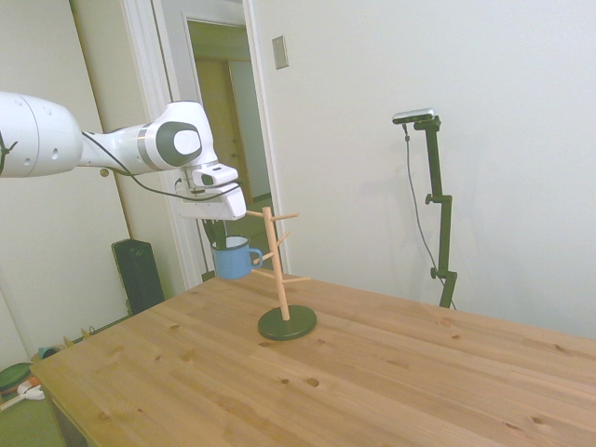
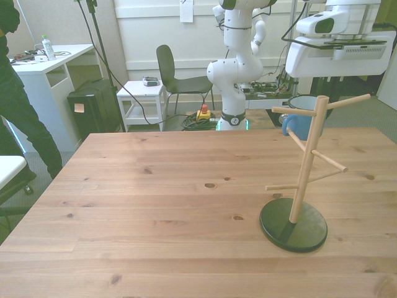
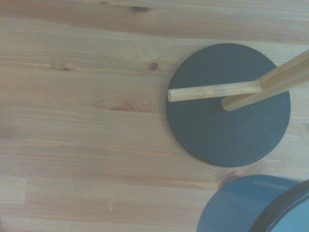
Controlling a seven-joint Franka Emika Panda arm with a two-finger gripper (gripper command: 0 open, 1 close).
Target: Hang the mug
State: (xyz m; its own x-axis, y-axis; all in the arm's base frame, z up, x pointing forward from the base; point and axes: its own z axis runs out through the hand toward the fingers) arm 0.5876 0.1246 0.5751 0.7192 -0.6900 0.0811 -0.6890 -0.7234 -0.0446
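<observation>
Count on record: one small light-blue enamel mug with a single loop handle; one wooden peg stand on a dark round base, one upright post, six pegs visible in the front view; one wooden table. Behind it, one dark chair and one person.

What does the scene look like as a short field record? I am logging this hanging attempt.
mug: blue mug held in the air, beside the peg stand's post
claw: claw above the mug, gripping it at the rim
handle: loop faces the post, not yet on a peg
peg stand: wooden peg stand upright on a dark round base
table: wooden table
</observation>
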